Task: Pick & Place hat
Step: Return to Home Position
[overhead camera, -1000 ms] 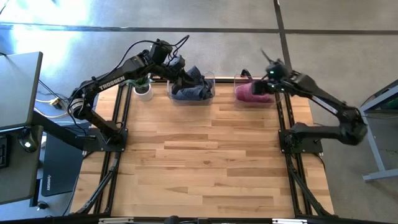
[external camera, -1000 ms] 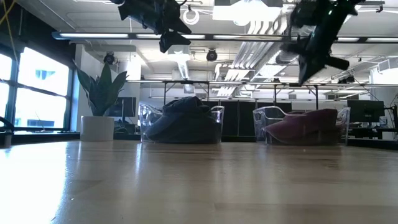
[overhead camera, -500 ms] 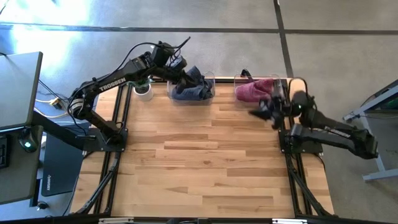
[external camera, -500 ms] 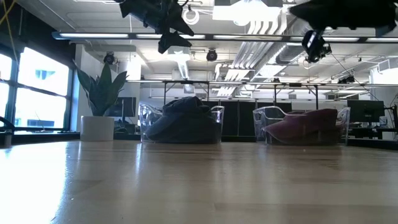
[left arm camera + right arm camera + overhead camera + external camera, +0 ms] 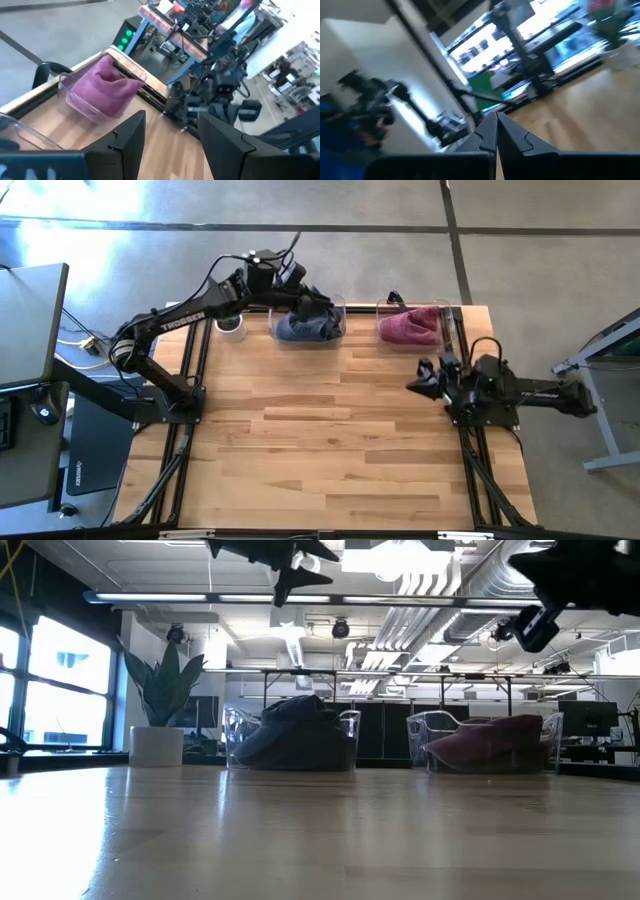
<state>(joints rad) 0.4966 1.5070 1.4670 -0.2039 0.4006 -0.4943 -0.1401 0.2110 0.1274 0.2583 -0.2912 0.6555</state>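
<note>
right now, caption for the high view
Red cap in right bin; right gripper near its base, left gripper over left bin.

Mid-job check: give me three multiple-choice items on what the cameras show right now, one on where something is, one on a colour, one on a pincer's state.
1. The red cap lies: A on bare wood; B in the right transparent bin; C hanging from an arm.
2. The other cap, in the left transparent bin, is: A white; B yellow; C dark blue.
3. The right pincer is: A shut and empty; B open; C shut on a cap.

Key: 1B, the high view shows it inside that bin. 2C, a dark blue heap fills that bin. 3A, its wrist view shows the fingertips meeting with nothing between them.
</note>
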